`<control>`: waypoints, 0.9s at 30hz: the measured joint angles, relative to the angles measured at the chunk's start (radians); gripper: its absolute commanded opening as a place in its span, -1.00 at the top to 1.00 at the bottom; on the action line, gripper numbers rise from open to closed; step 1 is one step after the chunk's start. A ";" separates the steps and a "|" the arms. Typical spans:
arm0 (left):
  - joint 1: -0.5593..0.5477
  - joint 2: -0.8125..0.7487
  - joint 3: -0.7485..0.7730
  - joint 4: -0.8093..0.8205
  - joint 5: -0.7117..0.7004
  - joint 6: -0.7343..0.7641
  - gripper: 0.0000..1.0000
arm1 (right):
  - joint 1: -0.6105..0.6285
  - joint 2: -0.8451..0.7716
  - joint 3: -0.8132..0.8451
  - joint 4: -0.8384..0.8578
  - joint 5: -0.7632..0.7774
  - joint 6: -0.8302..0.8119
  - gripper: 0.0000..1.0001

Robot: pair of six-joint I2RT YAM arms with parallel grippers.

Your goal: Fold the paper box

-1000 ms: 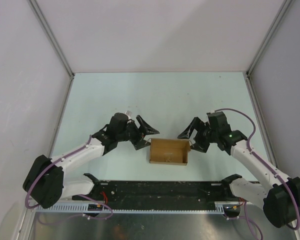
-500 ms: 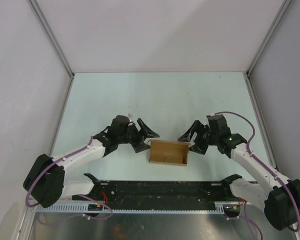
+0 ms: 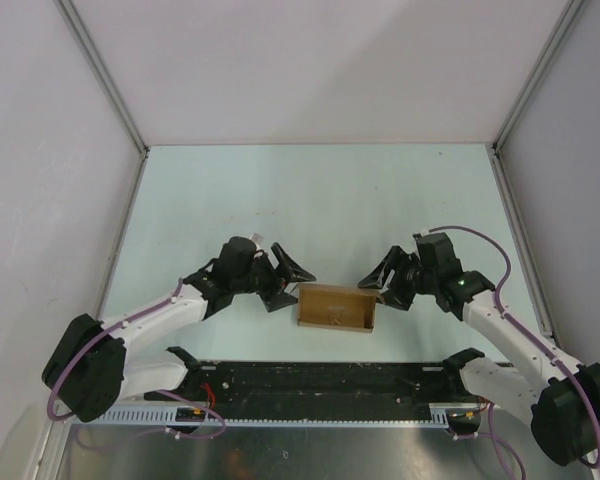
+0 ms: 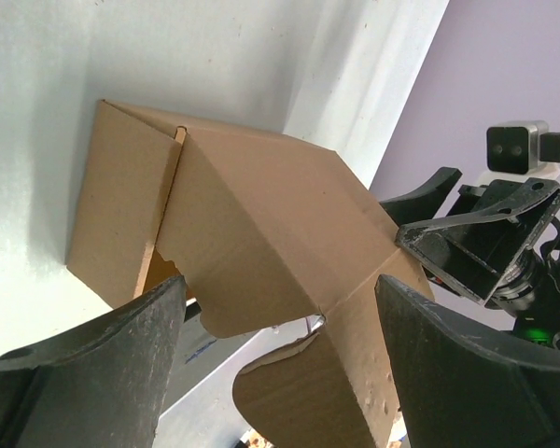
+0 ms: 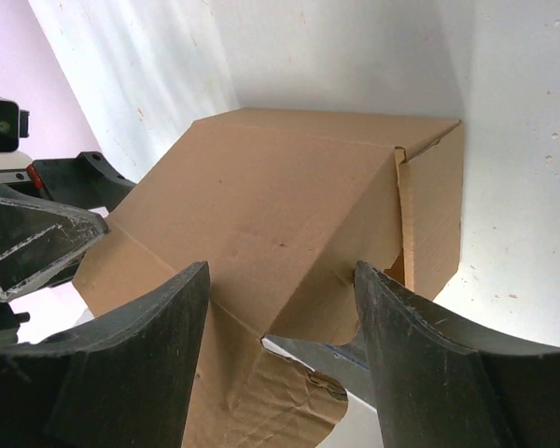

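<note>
The paper box (image 3: 335, 308) is a brown cardboard box lying on the pale table between my two arms, with loose end flaps. My left gripper (image 3: 284, 282) is at its left end, open. In the left wrist view the box (image 4: 252, 205) fills the middle and a rounded flap hangs between the left gripper's (image 4: 280, 373) spread fingers. My right gripper (image 3: 379, 286) is at the box's right end. In the right wrist view the right gripper (image 5: 280, 359) straddles the box (image 5: 261, 205) end and a crumpled flap, its jaws apart and not clamped on anything.
A black rail (image 3: 320, 385) with the arm bases runs along the near edge just in front of the box. White enclosure walls (image 3: 320, 70) and metal frame posts (image 3: 520, 95) bound the table. Each wrist view shows the other gripper beyond the box.
Both grippers have moved a little toward the near edge and closer to the box ends. The right jaws have narrowed. The box has stayed in about the same place.
</note>
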 measured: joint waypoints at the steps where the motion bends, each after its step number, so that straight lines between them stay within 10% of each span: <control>1: 0.000 -0.001 -0.002 0.000 0.000 0.000 -0.74 | 0.001 -0.001 -0.002 0.000 0.002 0.000 -0.35; 27: -0.002 -0.045 -0.055 0.004 0.000 0.001 -0.34 | 0.011 -0.033 -0.047 -0.015 0.034 -0.001 -0.01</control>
